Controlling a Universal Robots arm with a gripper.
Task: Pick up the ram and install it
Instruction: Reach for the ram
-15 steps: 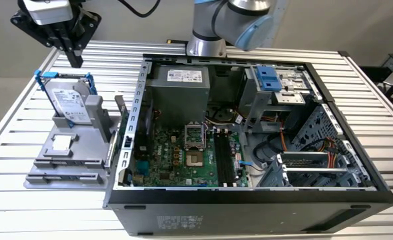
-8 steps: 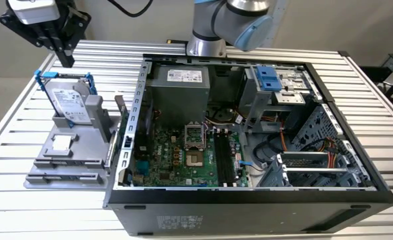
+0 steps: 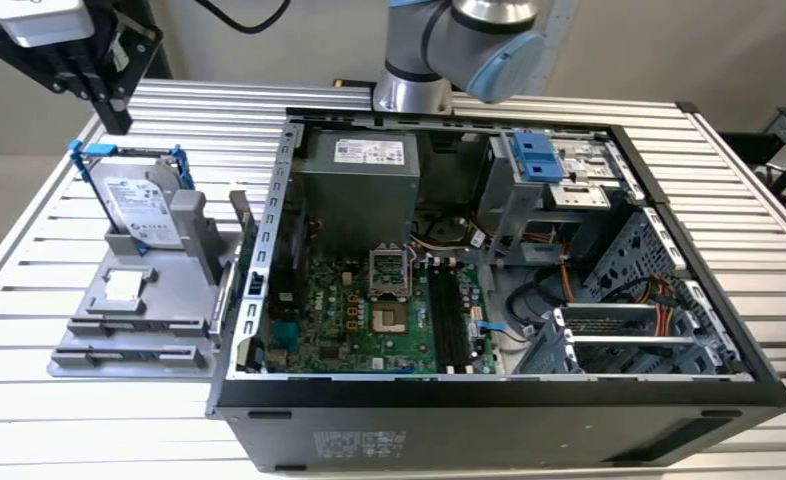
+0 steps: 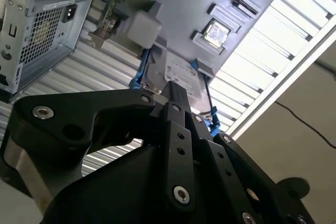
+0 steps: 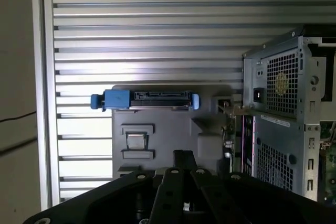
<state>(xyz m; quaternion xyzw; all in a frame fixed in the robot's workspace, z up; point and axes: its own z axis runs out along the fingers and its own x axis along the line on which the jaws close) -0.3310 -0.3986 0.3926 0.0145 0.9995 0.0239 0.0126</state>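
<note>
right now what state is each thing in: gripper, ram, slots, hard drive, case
gripper: shut, empty, in the air above the hard drive
ram: not installed, seems to stand on edge in the grey fixture beside the case
motherboard slots: look empty
hard drive: upright in its blue bracket on the fixture
computer case: on its side, open

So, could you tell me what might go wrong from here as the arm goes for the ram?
1. The pincer hangs near the hard drive, not over the ram; a straight descent would likely hit the wrong part.
2. The ram stands on edge close beside the case wall, so a grasp may clip the metal.
3. The black slots lie deep in the case near cables; a tilted ram might jam.
</note>
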